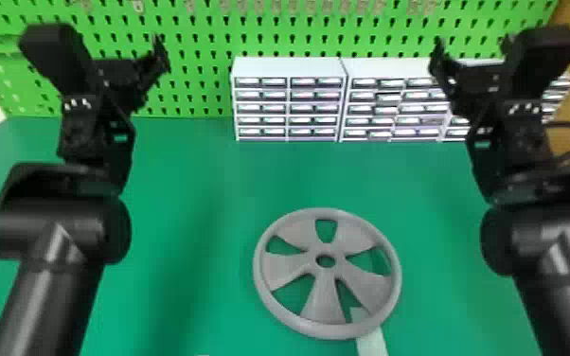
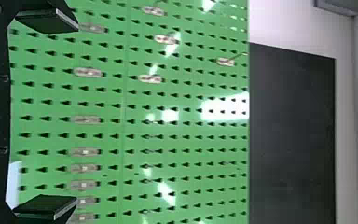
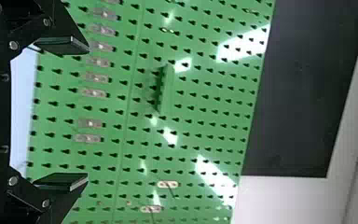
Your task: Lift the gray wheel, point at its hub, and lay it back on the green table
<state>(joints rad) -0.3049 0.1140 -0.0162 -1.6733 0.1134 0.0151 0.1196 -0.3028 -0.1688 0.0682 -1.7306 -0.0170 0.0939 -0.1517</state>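
Gray wheel [image 1: 325, 293]: flat on the green table [image 1: 421, 189], a little right of centre in head view, gripped by nothing. Probably set there to be in reach from either side. Also lying partly over a pale strip [image 1: 373, 342], seen through one opening and past the near rim [image 1: 326, 332]; maybe a spot marker, can't tell. Hub [image 1: 325, 271] face up, so likely simple to point at once lifted.

Left gripper [image 2: 73, 114]: raised in front of the green pegboard [image 1: 194, 45], spread wide, holding nothing. Right gripper [image 3: 86, 113]: same height roughly, narrower spread, also empty. Both likely held high and apart to keep the wheel in plain sight and leave room to come down on it. Drawer units [image 1: 289, 102] at the back, by the pegboard, probably to save working space in front.

Either before the lift or after the laying back; can't tell from this. If before, next: lower to the rim, grip across it, maybe through an opening. Probably one side to hold, the other to point. Could slide or tip if gripped off-centre; might rest slightly uneven on the strip.
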